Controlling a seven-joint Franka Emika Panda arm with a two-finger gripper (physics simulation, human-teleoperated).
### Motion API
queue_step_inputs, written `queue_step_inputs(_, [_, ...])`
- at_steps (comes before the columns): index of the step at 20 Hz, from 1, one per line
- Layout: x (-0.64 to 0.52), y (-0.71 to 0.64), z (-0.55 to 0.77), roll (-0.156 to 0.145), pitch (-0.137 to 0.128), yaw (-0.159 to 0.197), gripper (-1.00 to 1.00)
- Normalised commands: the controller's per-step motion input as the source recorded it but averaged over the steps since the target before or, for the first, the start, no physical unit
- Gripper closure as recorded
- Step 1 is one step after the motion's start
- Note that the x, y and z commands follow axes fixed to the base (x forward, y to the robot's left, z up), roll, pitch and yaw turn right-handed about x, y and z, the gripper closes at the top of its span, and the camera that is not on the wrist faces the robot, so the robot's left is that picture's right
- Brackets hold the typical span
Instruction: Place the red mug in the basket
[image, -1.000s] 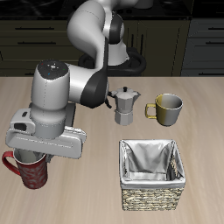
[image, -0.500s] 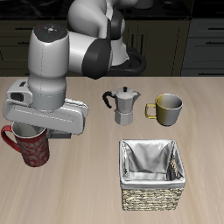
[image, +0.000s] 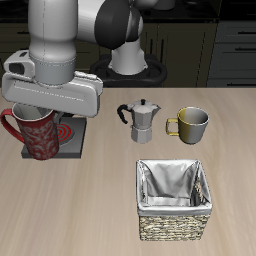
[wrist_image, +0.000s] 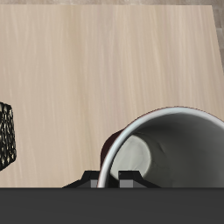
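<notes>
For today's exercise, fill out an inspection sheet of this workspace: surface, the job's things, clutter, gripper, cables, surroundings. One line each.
Surface: pale wooden table, a dark stove plate with a red coil on it.
Job's things: red mug held up at the gripper, in front of the stove plate; basket near the front edge, nothing in it.
Clutter: metal moka pot and olive-yellow mug behind the basket.
Gripper: gripper at the red mug's rim, fingertips on either side of it.
Cables: nothing seen.
Surroundings: dark cabinets behind the table.
</notes>
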Motion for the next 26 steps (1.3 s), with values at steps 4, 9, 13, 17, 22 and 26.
queue_step_inputs(4, [-0.21,0.07,0.39,-0.019,-0.048,0.02,1.0])
queue_step_inputs(9, [-0.15,0.07,0.3,-0.002,-0.034,0.01,1.0])
queue_step_inputs(13, [-0.29,0.35,0.66,-0.015,-0.074,-0.018,1.0])
queue_step_inputs(17, [-0.03,0.35,0.24,0.018,-0.025,0.007,1.0])
queue_step_inputs(22, [-0.06,0.46,0.26,0.042,-0.031,0.01,1.0])
queue_step_inputs(26, [-0.08,0.37,0.21,0.029,-0.03,0.019,1.0])
